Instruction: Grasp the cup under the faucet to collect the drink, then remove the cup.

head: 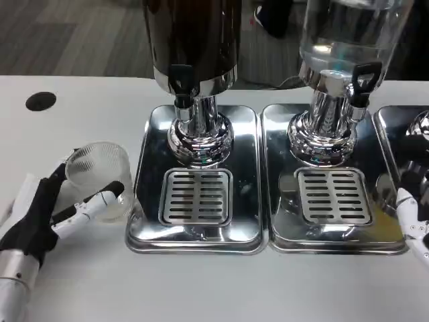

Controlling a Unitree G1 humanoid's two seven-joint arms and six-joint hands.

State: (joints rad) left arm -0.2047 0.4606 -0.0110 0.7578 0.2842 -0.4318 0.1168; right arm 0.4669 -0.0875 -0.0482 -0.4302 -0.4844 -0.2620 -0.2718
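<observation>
Cup [100, 176] stands upright on the table, wrapped by the left hand [57, 204]; dark dispenser's faucet [181, 84] lies up and to its right; right hand [414, 225] waits far off, grip unclear.

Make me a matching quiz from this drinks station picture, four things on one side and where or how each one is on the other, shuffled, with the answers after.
Things:
1. clear ribbed cup
2. dark drink dispenser
3. clear dispenser
4. black round mark

Places or states:
A. above the right drip tray
B. far left on the table
C. held in the left hand
D. above the left drip tray

Pairs: 1-C, 2-D, 3-A, 4-B
</observation>
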